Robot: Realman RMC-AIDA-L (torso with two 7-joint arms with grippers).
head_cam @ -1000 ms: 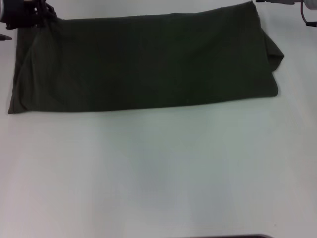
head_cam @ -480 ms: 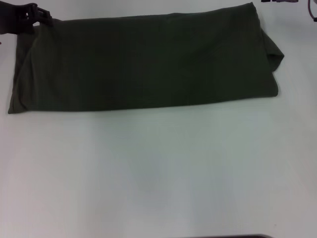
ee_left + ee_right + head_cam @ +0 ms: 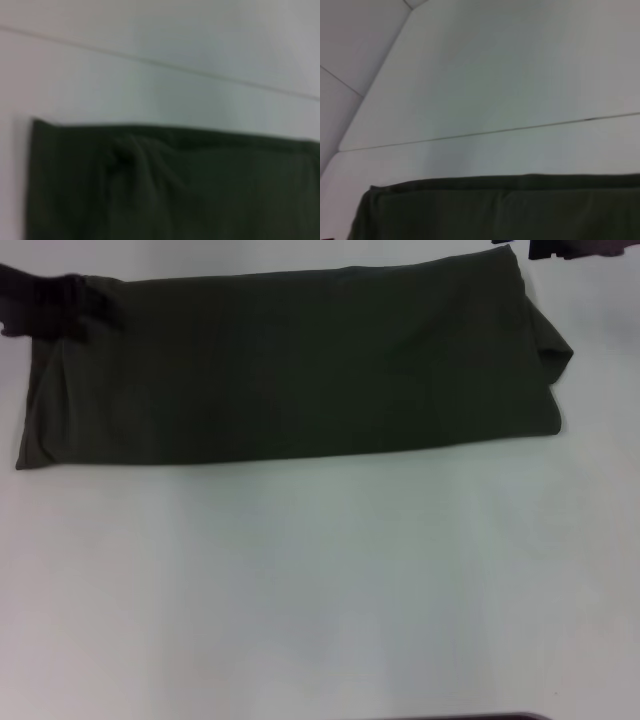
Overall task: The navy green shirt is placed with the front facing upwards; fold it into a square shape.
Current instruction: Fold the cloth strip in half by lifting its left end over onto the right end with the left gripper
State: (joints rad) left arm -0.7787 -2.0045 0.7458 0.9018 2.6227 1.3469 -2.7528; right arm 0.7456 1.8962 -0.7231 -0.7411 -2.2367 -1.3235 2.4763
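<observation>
The navy green shirt (image 3: pixel 300 370) lies on the white table (image 3: pixel 320 590) as a long band running left to right, plain green side up, with no lettering showing. A sleeve flap sticks out at its right end (image 3: pixel 555 350). My left gripper (image 3: pixel 55 305) is a dark blur over the shirt's far left corner. Only a dark piece of my right gripper (image 3: pixel 560 248) shows, just beyond the shirt's far right corner. The left wrist view has a puckered shirt corner (image 3: pixel 140 165); the right wrist view has a flat folded edge (image 3: pixel 510 210).
Bare white table stretches from the shirt's near edge to the front. A dark strip (image 3: pixel 480 717) marks the table's front edge. A thin seam in the tabletop (image 3: pixel 520 129) runs behind the shirt.
My left gripper has moved nearer, onto the shirt's far left corner, and now shows blurred. More of my right gripper shows at the far right corner. The shirt has stayed in place.
</observation>
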